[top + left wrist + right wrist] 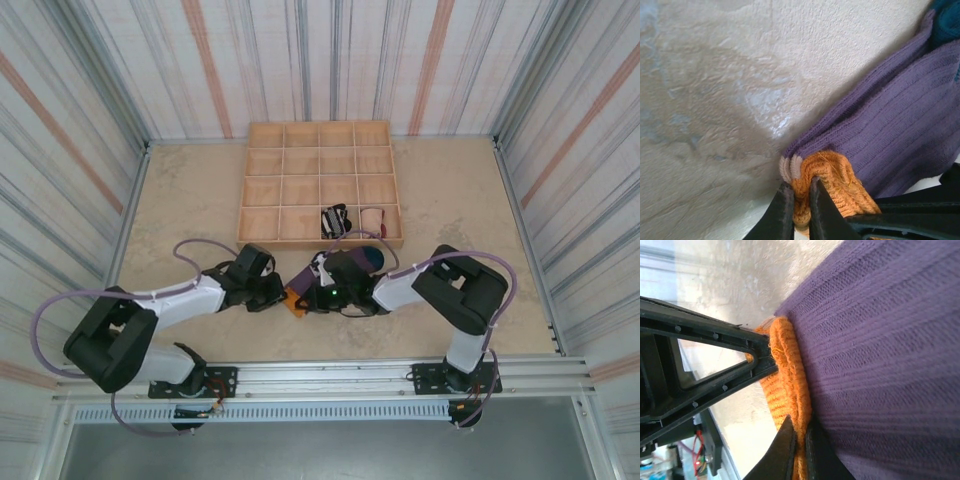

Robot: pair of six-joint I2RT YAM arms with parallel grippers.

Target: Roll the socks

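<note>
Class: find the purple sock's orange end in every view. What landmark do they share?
Top external: orange end just below centre.
Left wrist: bottom centre, in the left claw.
Right wrist: lower centre, in the right claw.
Shared landmark: the purple ribbing beside it.

Purple sock [900, 125], orange end [832, 182], teal toe [947, 20]

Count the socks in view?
3. Purple sock on the table just in front of the wooden tray; black-and-white sock and peach sock in neighbouring compartments of its near row. Others may be hidden.
</note>
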